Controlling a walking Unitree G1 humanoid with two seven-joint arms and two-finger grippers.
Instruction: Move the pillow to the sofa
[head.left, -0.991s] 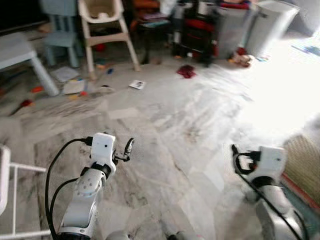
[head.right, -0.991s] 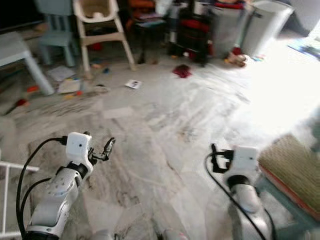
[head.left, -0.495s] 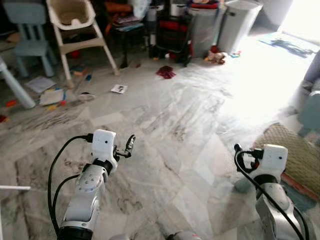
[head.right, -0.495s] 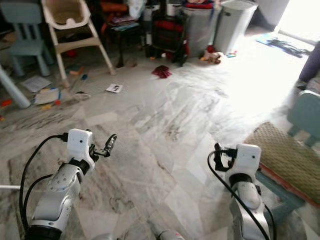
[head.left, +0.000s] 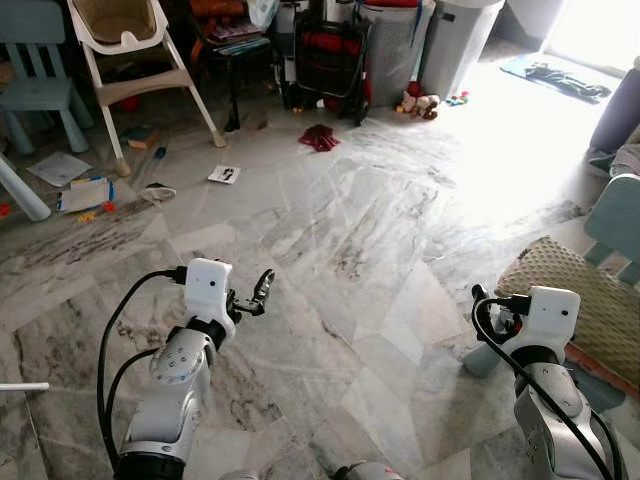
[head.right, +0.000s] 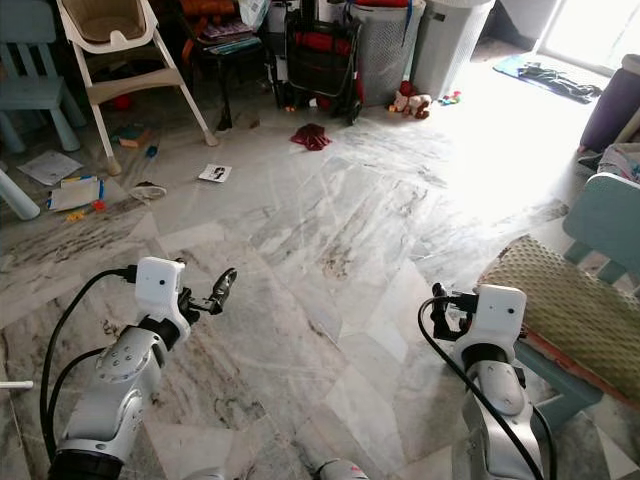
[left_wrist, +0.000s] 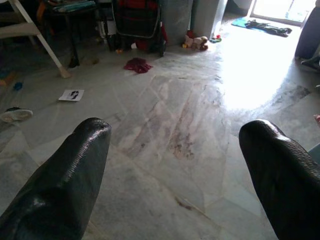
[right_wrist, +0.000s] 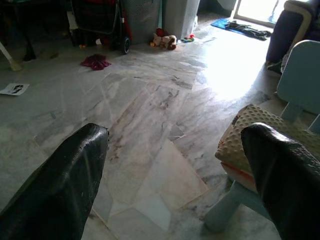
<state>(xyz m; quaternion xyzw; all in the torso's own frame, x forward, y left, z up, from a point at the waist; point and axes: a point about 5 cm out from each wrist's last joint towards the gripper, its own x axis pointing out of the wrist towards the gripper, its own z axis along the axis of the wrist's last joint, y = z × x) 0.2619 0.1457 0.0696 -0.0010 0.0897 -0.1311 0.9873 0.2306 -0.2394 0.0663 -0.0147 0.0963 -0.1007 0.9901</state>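
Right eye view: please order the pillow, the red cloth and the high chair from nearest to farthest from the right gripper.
1. Pillow, beside the right gripper, on its right, on a small blue chair.
2. Red cloth, on the floor ahead, far off.
3. High chair, far ahead on the left.

Daylight floods in from the upper right, leaving blown-out glare on the marble floor (head.left: 330, 230); the upper left stays dim, and all views are sharp.

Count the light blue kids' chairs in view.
2. One chair stands far left beside the high chair; the other chair is at the right, holding the pillow. More may be hidden.
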